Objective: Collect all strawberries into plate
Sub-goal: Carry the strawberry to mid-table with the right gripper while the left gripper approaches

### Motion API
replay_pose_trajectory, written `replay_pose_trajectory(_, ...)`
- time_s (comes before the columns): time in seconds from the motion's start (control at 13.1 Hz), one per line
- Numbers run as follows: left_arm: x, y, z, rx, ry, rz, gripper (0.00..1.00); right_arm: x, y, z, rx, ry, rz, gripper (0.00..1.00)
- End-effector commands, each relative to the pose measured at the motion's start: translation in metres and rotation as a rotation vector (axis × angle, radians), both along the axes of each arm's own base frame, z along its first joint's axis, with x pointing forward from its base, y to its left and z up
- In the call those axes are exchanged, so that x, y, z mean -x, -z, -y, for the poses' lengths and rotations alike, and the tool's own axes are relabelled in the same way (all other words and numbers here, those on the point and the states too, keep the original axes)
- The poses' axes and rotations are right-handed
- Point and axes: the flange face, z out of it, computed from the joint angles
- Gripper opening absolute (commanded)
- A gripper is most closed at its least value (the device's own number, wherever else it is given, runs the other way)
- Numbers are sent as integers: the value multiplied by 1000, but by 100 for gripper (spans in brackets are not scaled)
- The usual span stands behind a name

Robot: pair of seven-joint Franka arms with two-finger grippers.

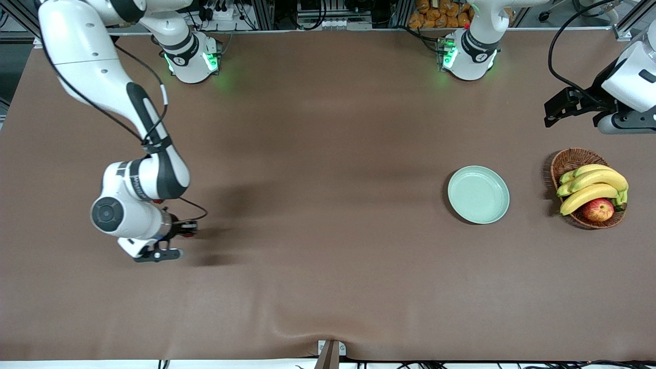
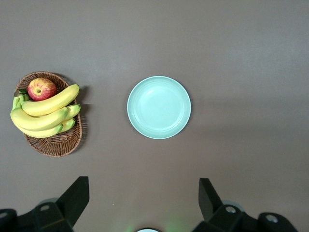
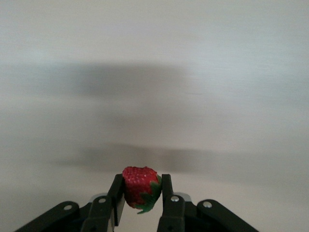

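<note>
- The right gripper (image 3: 141,193) has its two fingers (image 3: 117,199) closed on a strawberry (image 3: 140,187), red flesh pinched between the pads, green cap poking out on one side.
- In the front view that same right gripper (image 1: 177,240) sits low over the brown table (image 1: 318,266) toward the right arm's end; a speck of red (image 1: 188,234) shows at the fingers.
- Around those fingers in the right wrist view there is only bare cloth with soft shadows across it.
- Another strawberry can be seen in part behind the right arm in the front view.
- The left gripper (image 2: 145,203) hangs wide open, its dark fingertips (image 2: 77,193) well apart, nothing between them.
- It shows in the front view (image 1: 556,110) up in the air at the left arm's end of the table, near the basket; this arm waits.
- Below the left fingers lies the plate (image 2: 159,107), pale mint-green, round, nothing in it.
- In the front view the plate (image 1: 478,194) is well apart from the right gripper and its berry.
- Just beside the plate stands a wicker basket (image 2: 55,142) with bananas (image 2: 44,113) and an apple (image 2: 41,88).
- Front view again: basket (image 1: 566,161), bananas (image 1: 594,187), apple (image 1: 598,209) closer to the left arm's end than the plate.
- Writing: small dark lettering on the right arm's wrist band, too small to read.
</note>
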Motion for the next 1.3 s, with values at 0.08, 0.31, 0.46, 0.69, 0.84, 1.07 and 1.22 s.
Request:
replay_pose_trajectory(0.08,1,-1,1,12,23,-4,100,32,-8,-131,-192,65,-54,0)
replay_pose_trajectory(0.31,1,-1,2,12,25,-4,100,65,-4,-220,-261,13,-26,0)
replay_pose_trajectory(0.46,1,-1,2,11,25,-6,100,92,0,-275,-336,12,-64,0)
replay_pose_trajectory(0.69,1,0,2,13,23,-7,100,118,2,-341,-399,-23,-64,1)
replay_pose_trajectory(0.84,1,0,2,11,25,-7,100,130,9,-375,-410,-20,-34,4)
replay_pose_trajectory(1.07,1,1,3,13,25,-9,100,142,32,-414,-425,-27,54,8)
replay_pose_trajectory(1.22,1,1,3,11,28,-9,100,147,39,-423,-426,-37,57,14)
